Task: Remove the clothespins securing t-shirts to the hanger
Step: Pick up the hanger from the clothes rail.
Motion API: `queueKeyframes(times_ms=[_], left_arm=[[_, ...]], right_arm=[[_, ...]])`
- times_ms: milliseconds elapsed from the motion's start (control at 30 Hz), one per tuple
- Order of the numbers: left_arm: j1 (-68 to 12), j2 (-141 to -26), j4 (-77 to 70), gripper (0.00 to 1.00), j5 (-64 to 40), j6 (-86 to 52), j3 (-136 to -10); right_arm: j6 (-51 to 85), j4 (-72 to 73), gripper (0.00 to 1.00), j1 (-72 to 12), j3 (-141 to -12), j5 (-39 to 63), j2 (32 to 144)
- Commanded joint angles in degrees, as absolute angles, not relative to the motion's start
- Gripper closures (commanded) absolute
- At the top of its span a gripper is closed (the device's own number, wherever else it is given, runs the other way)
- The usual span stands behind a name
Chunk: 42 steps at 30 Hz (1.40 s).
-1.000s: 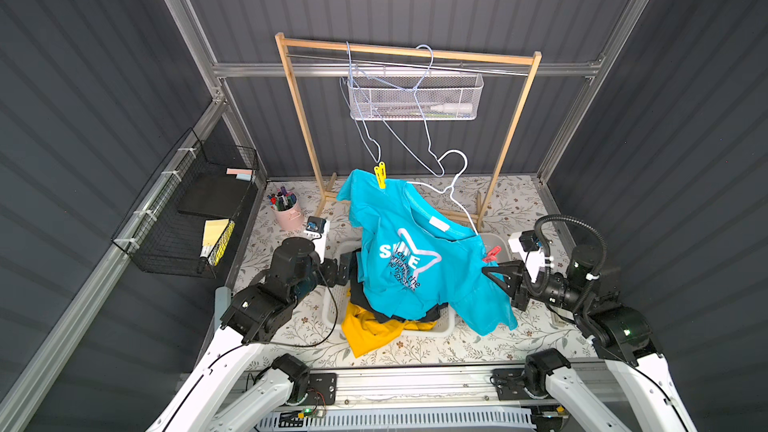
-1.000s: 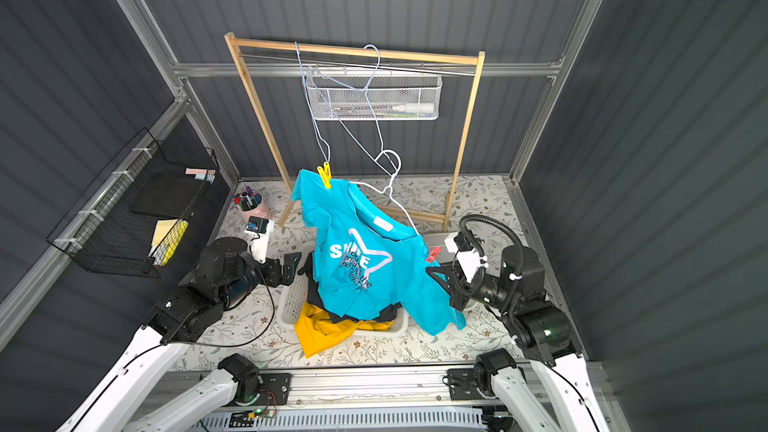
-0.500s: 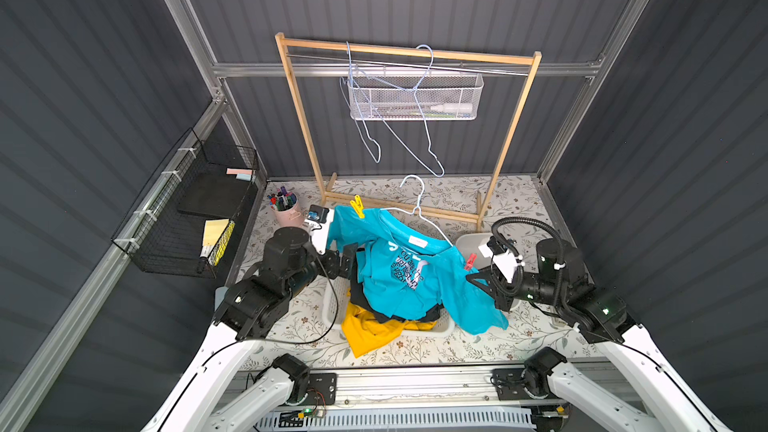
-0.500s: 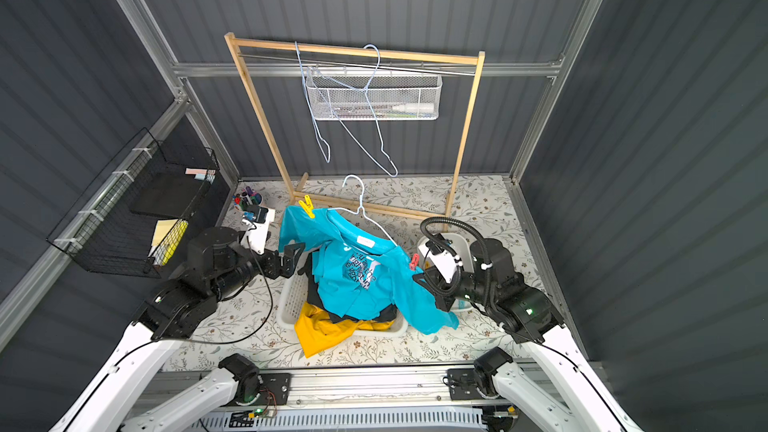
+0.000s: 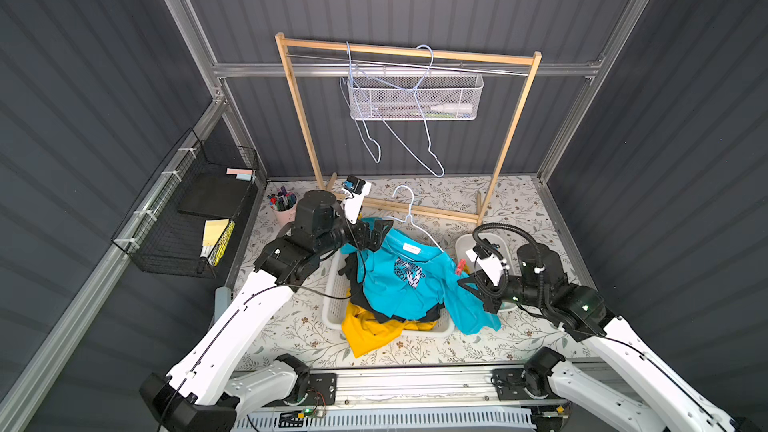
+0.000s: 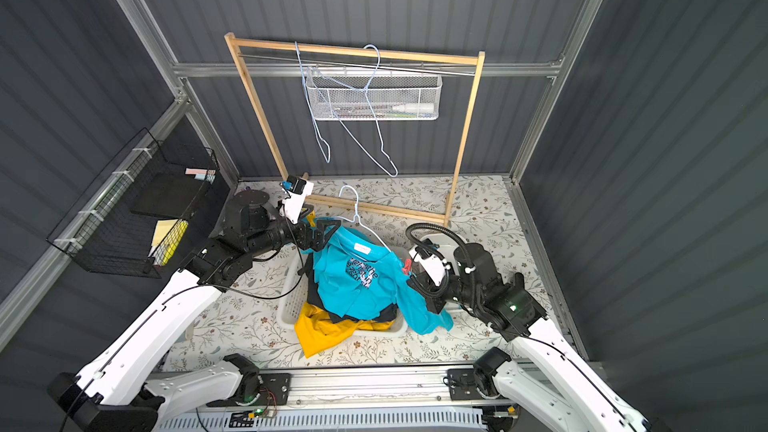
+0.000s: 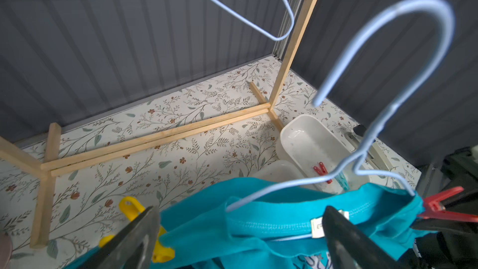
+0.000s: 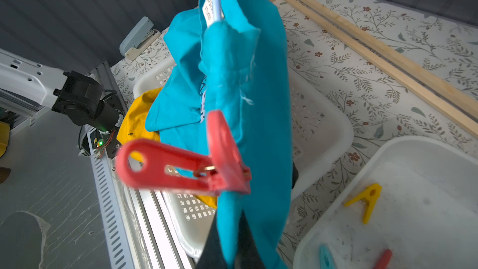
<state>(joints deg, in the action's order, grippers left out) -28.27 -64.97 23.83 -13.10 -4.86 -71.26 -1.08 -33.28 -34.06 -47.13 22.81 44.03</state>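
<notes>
**T-shirts, three.** We find the teal t-shirt (image 5: 415,288) on one light-blue wire hanger (image 7: 448,34). It is draped over a white laundry basket (image 5: 331,305) that holds the black t-shirt (image 5: 352,274) and the mustard t-shirt (image 5: 370,328).

**Clothespins, five counted.**
- On the teal shoulders: clipped red clothespin (image 8: 181,166), clipped yellow clothespin (image 7: 129,207).
- In a white tub (image 8: 426,172) on the floral counter (image 5: 291,326): loose yellow clothespin (image 8: 366,199), loose teal clothespin (image 8: 324,254), loose red clothespin (image 8: 382,257).

**Bare hangers (image 5: 441,171), two,** on the wooden rack (image 5: 306,130).

**Left fingers (image 7: 134,239):** apart, near the teal t-shirt's hanger.

**Right fingers (image 8: 208,252):** together, clamped on teal cloth beside the clipped red clothespin.
</notes>
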Motion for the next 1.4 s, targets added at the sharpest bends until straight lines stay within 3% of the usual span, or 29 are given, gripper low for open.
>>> queueKeyframes(times_ms=[0,200,300,600,967,1167,1300,1333,1367], left_arm=[[-28.0,-66.5,19.7,0.01,-17.4,-4.3,-74.4],[-28.0,-67.3,14.2,0.12,-20.3,-7.7,-74.0],[-28.0,-67.5,10.6,0.24,-22.6,-9.2,-71.0],[-28.1,-70.7,5.0,0.33,-27.4,-13.5,-69.5],[-29.2,-72.8,1.5,0.58,-28.7,-14.6,-68.6],[-30.3,-74.3,0.4,0.96,-29.6,-14.6,-68.5],[-30.5,-75.0,0.6,1.0,-30.4,-13.3,-68.8],[-30.5,-75.0,1.0,1.0,-30.6,-12.5,-69.1],[-30.5,-75.1,1.7,1.0,-30.6,-11.5,-69.5]], right_arm=[[-0.7,-30.5,1.0,-35.3,-48.5,20.4,45.4],[0.4,-29.0,1.0,-36.2,-48.9,19.0,46.3],[0.4,-29.1,1.0,-36.4,-49.0,18.7,46.4],[-0.2,-29.9,1.0,-36.7,-49.2,18.7,46.7],[-0.1,-29.3,1.0,-36.7,-48.4,19.7,46.4],[0.0,-29.0,1.0,-36.7,-48.0,19.6,46.2],[0.1,-28.5,1.0,-36.8,-47.7,19.5,46.2],[0.2,-28.5,0.97,-36.7,-47.7,19.4,46.2],[0.3,-28.5,0.88,-36.7,-47.6,19.2,46.2]])
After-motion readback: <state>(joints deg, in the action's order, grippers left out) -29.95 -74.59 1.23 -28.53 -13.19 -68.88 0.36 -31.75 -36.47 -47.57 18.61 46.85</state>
